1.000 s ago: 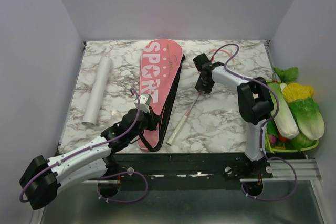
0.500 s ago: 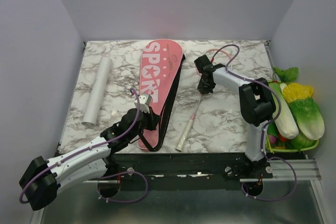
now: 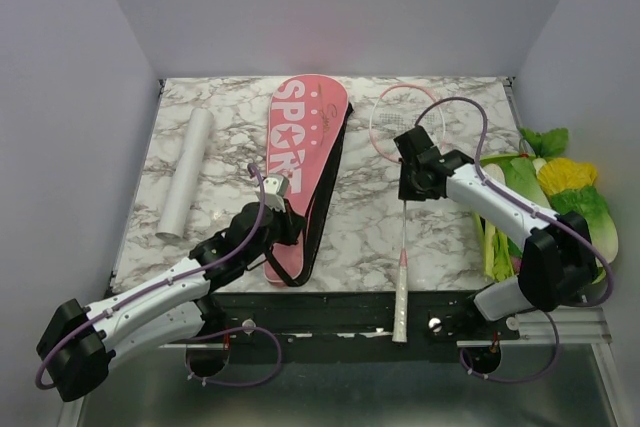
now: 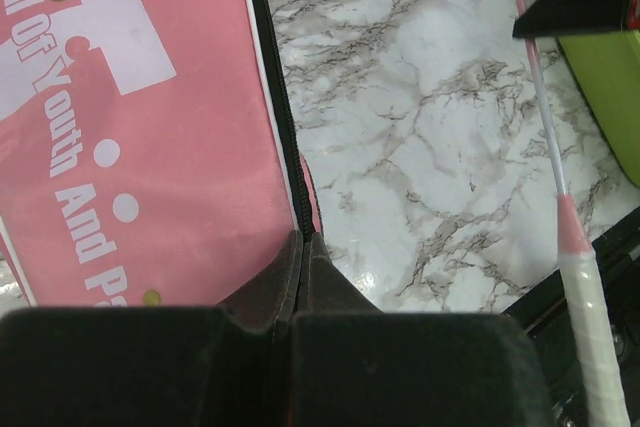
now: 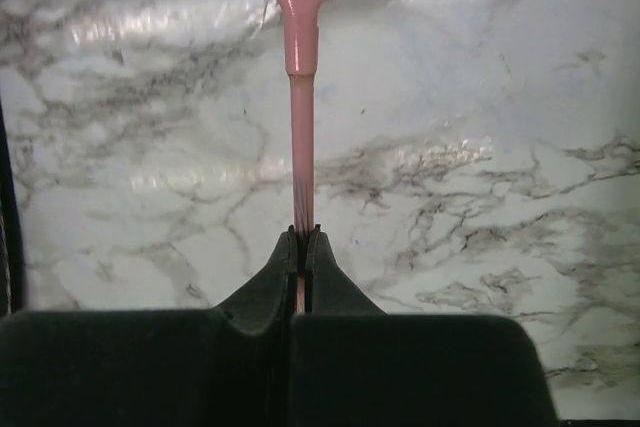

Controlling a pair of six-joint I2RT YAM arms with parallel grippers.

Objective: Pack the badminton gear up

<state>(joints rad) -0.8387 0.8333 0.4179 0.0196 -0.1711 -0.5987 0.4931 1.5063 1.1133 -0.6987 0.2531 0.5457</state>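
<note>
My left tool (image 4: 302,239) pinches the pink bag (image 4: 150,147) by its black edging; my right tool (image 5: 302,234) clamps the racket (image 5: 302,97) by its shaft, above the tabletop (image 3: 220,162).

White-shelled arms (image 3: 150,305), black joints, thin purple cables (image 3: 263,202) looping alongside

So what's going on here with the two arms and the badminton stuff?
The right gripper is shut on the racket, on its pink shaft just below the head; its handle overhangs the near edge of the table. The left gripper pinches the black edging of the pink bag. The white tube lies apart at left.
</note>
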